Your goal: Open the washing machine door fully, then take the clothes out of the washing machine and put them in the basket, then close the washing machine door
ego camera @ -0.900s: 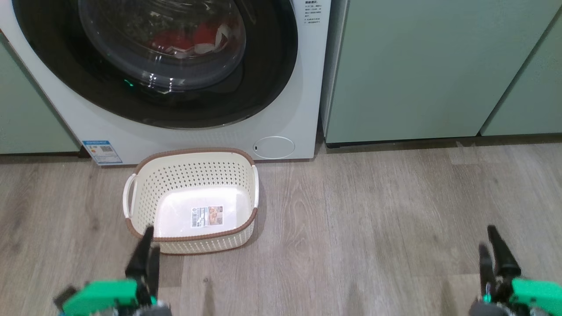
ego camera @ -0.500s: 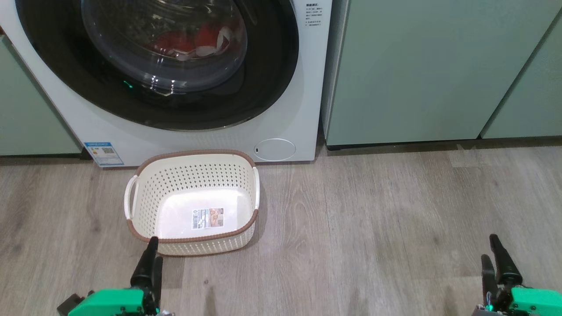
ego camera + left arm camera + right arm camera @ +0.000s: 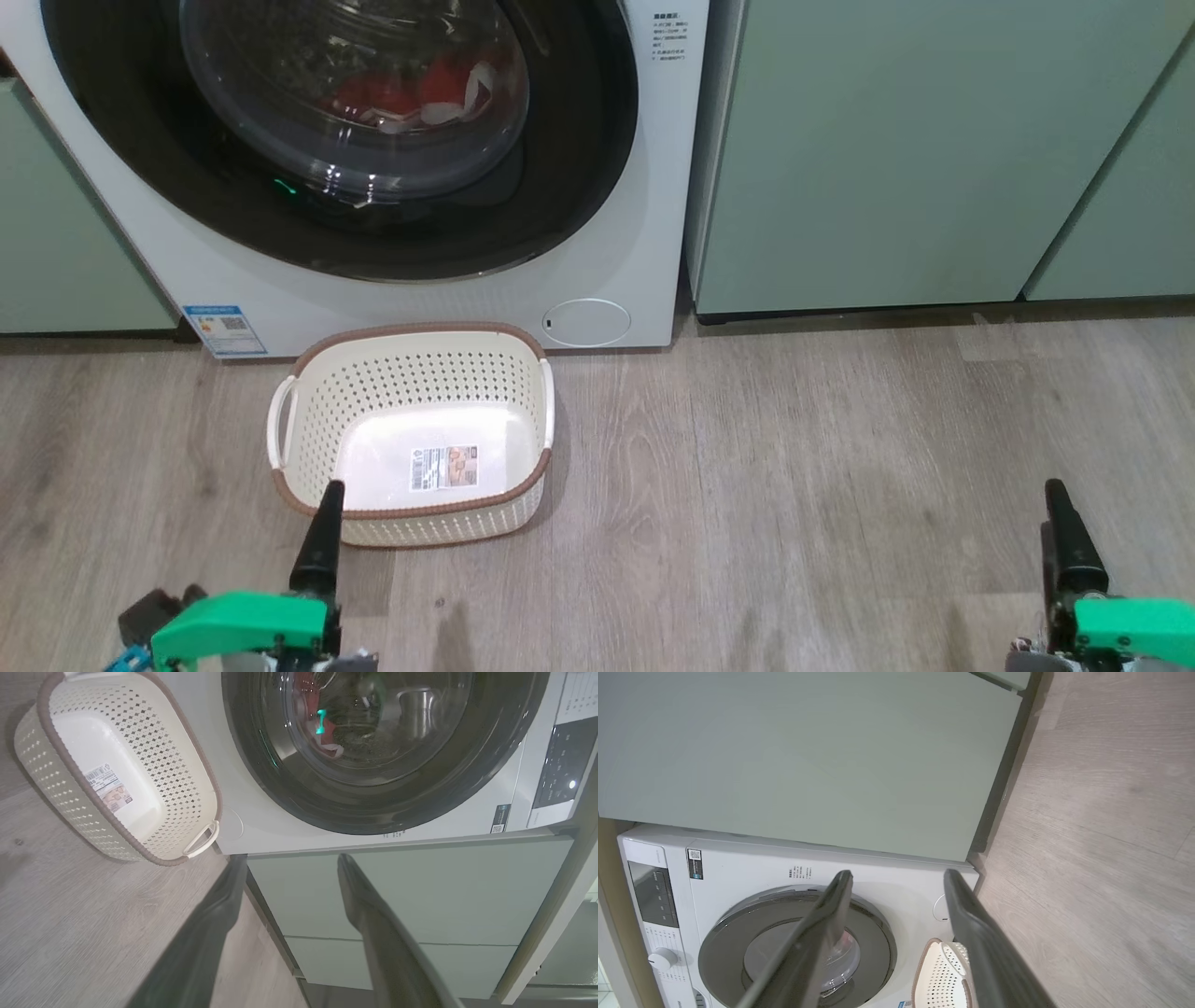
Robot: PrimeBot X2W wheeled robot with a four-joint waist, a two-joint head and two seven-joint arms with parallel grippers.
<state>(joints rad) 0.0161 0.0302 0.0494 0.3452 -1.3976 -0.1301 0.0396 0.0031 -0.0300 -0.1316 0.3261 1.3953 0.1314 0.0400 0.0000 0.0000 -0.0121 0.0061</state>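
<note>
We judge the task barely begun, with none of its three steps showing any result. The washing machine door (image 3: 336, 177) lies flush against the front of the washing machine (image 3: 616, 261), so it is not yet opened. Through its glass bowl we see the clothes (image 3: 411, 93), red with white trim, heaped in the drum a little right of its centre in the head view.

The basket (image 3: 420, 329) stands on the wooden floor (image 3: 794, 467) just in front of the machine, at 6 o'clock from the door. It holds nothing, and the label (image 3: 443, 467) on its bottom is plainly bare.

The left gripper (image 3: 327, 499) hangs low at 7 o'clock in the head view. Its tip overlaps the basket's near rim there, though we cannot tell whether it touches. In the left wrist view its fingers (image 3: 215, 924) stand apart with nothing between them. The right gripper (image 3: 1057, 499) hangs at 5 o'clock, well apart from the basket and out in front of the pale green cabinet (image 3: 887, 140). Its fingers (image 3: 817, 933) are likewise spread and empty in the right wrist view.

Everything is left to do: swing the door fully open, lift the clothes out and down into the basket, then shut the door. Neither gripper is near the door, so we judge a reach up toward its rim comes first.
</note>
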